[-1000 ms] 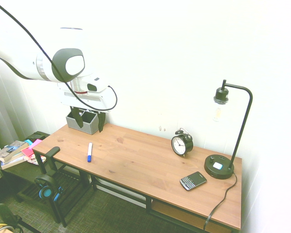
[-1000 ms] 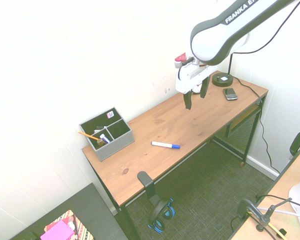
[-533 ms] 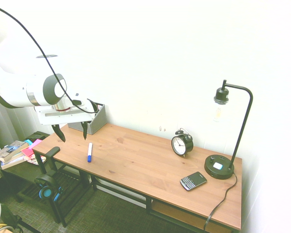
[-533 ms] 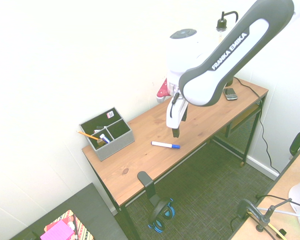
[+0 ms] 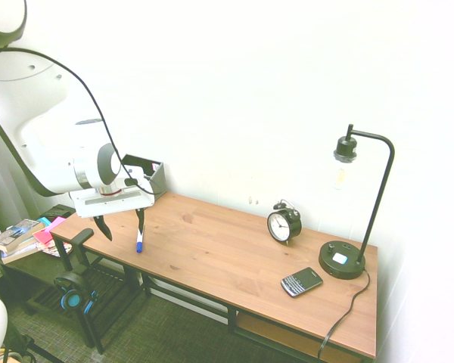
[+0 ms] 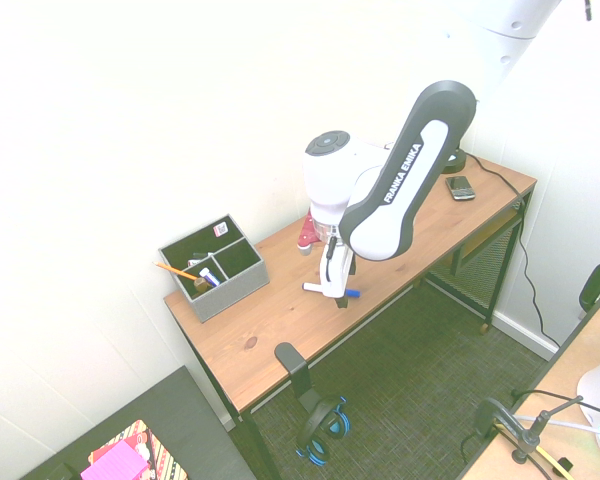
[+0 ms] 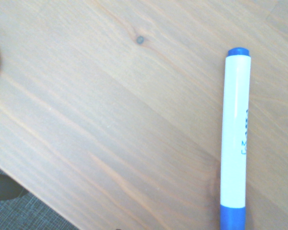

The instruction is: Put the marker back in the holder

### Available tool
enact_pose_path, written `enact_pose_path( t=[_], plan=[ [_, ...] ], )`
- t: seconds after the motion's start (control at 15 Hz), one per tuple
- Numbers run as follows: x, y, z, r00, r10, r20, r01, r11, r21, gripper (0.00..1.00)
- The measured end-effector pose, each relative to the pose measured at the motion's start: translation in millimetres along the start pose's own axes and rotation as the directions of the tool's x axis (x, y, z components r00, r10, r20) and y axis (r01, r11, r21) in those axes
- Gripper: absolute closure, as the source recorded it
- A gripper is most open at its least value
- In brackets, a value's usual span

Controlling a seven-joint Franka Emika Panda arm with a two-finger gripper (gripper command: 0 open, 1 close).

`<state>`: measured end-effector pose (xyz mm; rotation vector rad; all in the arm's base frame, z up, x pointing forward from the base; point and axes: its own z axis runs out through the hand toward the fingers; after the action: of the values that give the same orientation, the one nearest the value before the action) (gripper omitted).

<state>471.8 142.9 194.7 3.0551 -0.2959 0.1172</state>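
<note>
End effector (image 5: 121,223) over marker (image 5: 139,243), jaws apart.
Marker lay flat on surface (image 5: 234,265), not gripped; holder (image 6: 215,268) sat well apart w/ pencil inside.

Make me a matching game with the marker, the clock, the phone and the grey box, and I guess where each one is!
Things:
1. marker
2. alarm clock
3. phone
4. holder

Places:
A. next to the lamp base, near the table's front edge
B. at the table's end by the wall, with an orange pencil sticking out
C. lying flat on the wood right under the open gripper
D. standing upright near the wall, beside the lamp

Pairs: 1-C, 2-D, 3-A, 4-B
</note>
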Motion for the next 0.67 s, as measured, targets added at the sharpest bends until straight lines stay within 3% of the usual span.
enact_pose_path(
  t=[0.67],
  plan=[
    [19, -7, 34, 1.0, 0.021, 0.013, -0.021, 1.0, -0.009, 1.0]
  ],
)
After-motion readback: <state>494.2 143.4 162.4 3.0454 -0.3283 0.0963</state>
